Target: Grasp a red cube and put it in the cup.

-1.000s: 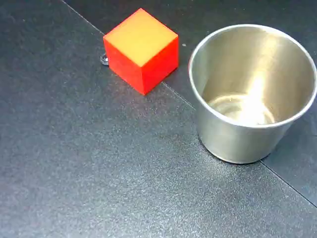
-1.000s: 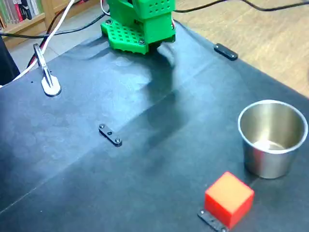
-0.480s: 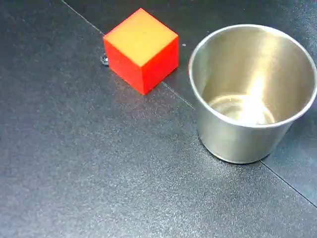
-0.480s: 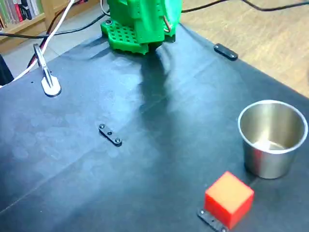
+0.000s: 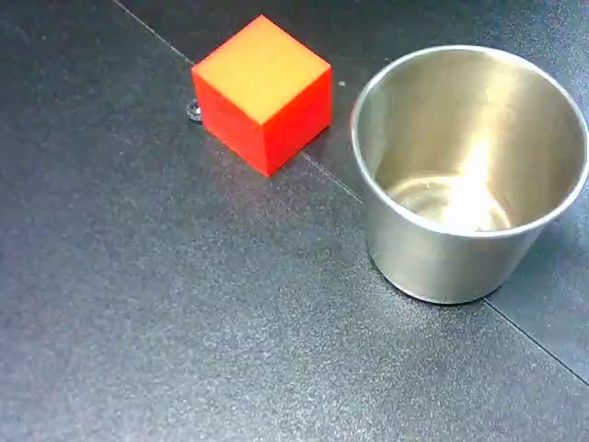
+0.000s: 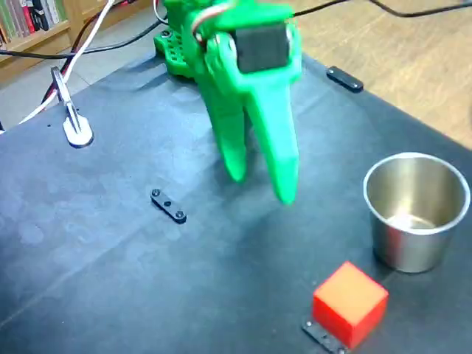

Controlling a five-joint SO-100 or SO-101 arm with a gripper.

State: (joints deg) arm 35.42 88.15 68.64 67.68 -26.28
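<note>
fixed views show my gripper (image 6: 259,184) spread wide, well short of the red cube (image 6: 350,302) beside the cup (image 6: 417,210); approach step, next i'd lower over it.

black tabletop (image 6: 110,243) | wooden floor (image 6: 413,51) | possibly bookshelf (image 6: 29,22)

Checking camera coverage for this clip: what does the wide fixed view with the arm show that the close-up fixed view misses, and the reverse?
Only the wide fixed view shows the green gripper, open and empty above the mat, plus a small black bracket and cables. Only the close-up fixed view shows the cup's bare inside base clearly. Both show the red cube standing on the mat beside the cup, apart from it.
</note>
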